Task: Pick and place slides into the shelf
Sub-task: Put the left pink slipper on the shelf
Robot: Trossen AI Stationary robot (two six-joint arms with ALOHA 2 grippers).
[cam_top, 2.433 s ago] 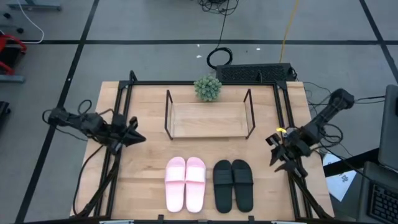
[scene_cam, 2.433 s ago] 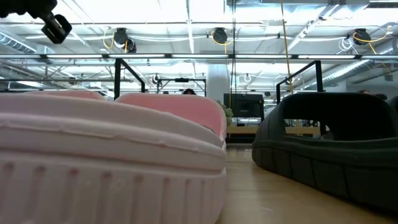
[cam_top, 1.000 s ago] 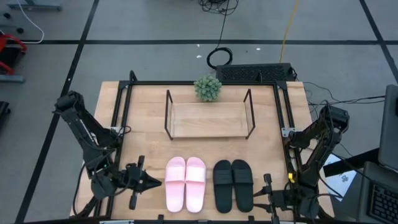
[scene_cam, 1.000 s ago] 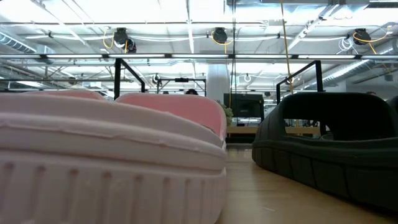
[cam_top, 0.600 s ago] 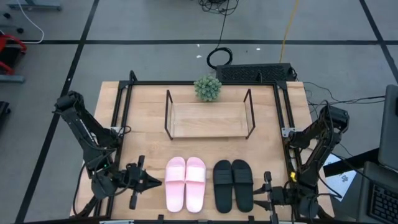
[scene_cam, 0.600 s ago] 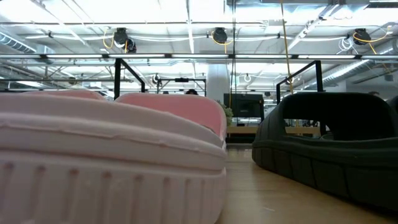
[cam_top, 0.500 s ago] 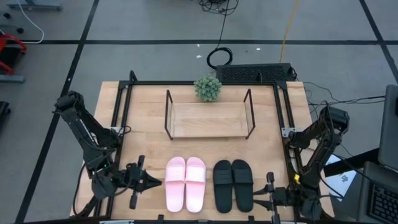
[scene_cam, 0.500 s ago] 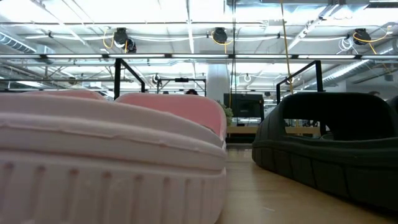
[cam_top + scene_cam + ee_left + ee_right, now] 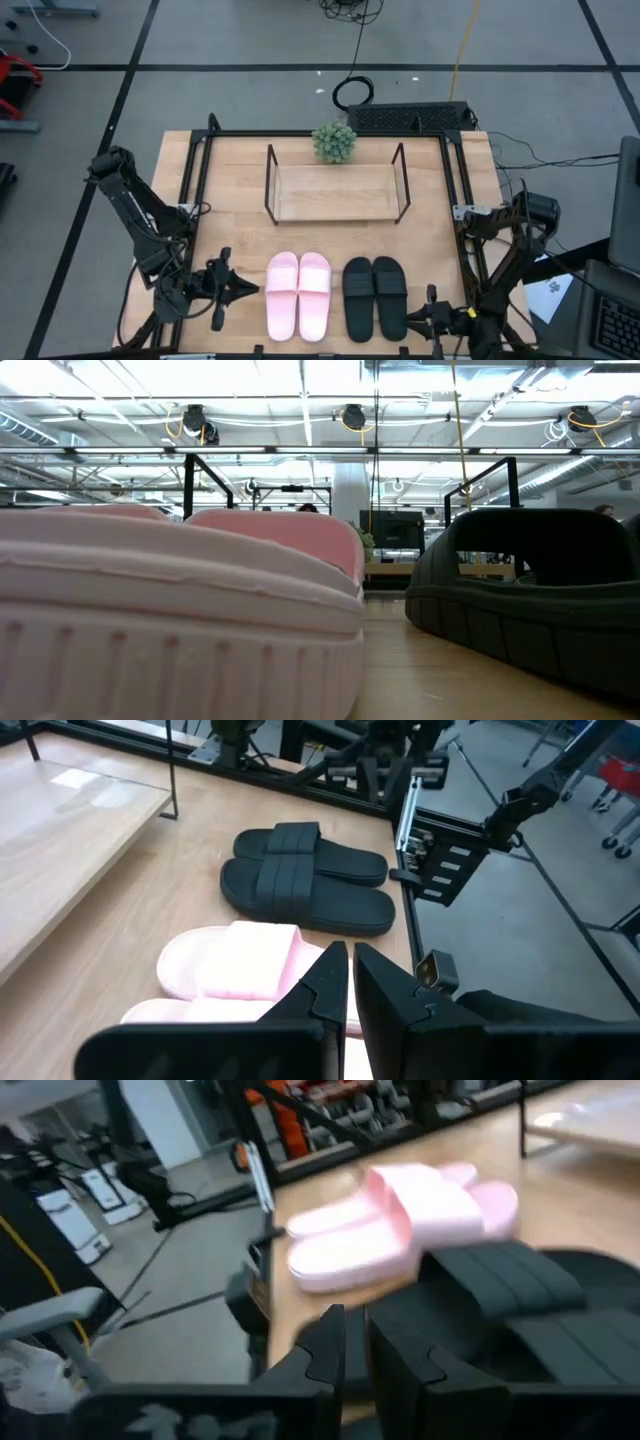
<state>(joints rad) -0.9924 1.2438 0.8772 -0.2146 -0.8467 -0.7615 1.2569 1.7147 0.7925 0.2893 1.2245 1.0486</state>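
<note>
Two pale pink slides (image 9: 298, 295) and two black slides (image 9: 375, 297) lie side by side, soles down, near the table's near edge. In the low view the pink pair (image 9: 170, 610) and the black pair (image 9: 540, 600) fill the foreground. The shelf (image 9: 336, 190) stands farther back with a bare wooden board. My left gripper (image 9: 257, 291) is shut, well above the table and nearly level, just left of the pink pair (image 9: 235, 965), pointing at it. My right gripper (image 9: 408, 320) is shut, low, just right of the black pair (image 9: 510, 1300), pointing at it. Neither touches a slide.
A small green plant (image 9: 334, 141) stands behind the shelf at the far edge. A dark metal frame (image 9: 200, 150) runs along the table's sides. Bare wood lies between the shelf and the slides. A keyboard (image 9: 410, 117) sits off the table's right side, near the front.
My right arm has folded lower, and its gripper has slid a little toward the table's left, closer to the black slides. The slides and the shelf have stayed where they were.
</note>
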